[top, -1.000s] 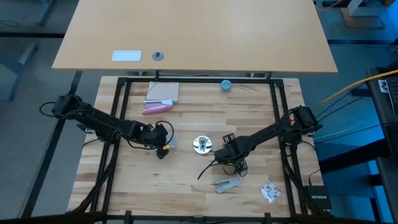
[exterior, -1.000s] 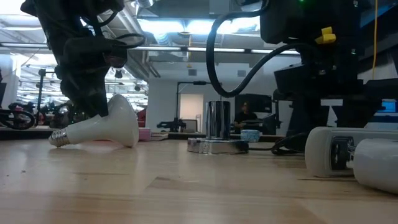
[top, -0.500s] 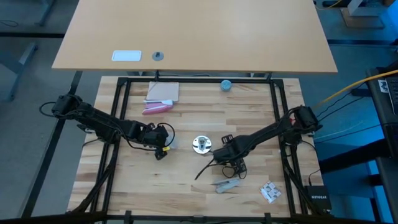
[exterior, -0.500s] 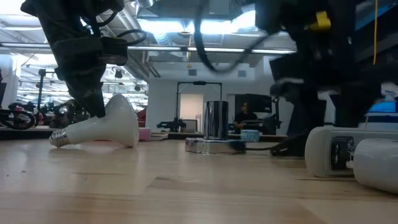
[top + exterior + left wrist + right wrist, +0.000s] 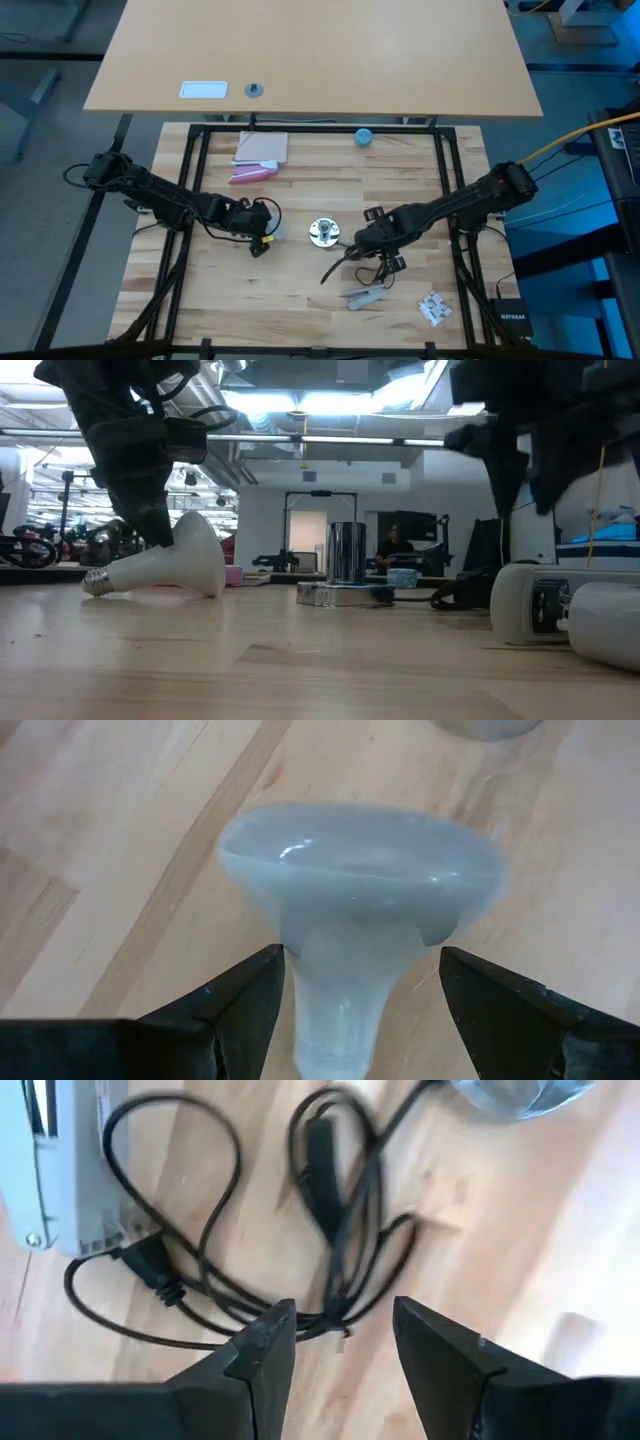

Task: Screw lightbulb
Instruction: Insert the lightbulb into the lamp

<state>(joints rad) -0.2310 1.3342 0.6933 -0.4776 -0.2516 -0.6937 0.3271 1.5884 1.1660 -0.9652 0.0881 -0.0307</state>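
The lightbulb [image 5: 355, 900] lies on its side on the wooden surface [image 5: 300, 290], left of frame centre, between the left gripper [image 5: 360, 995] fingers, spread and not clamping. Right gripper [image 5: 335, 1335], released, hovers over black cord [image 5: 330, 1210] beside the silver disc [image 5: 322, 232].

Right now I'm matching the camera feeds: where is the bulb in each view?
High: bulb just left of the silver base.
Low: lying at left.
Left wrist: centre, between the left hand's fingers.
Right wrist: not in it.
Shared landmark: the silver base.
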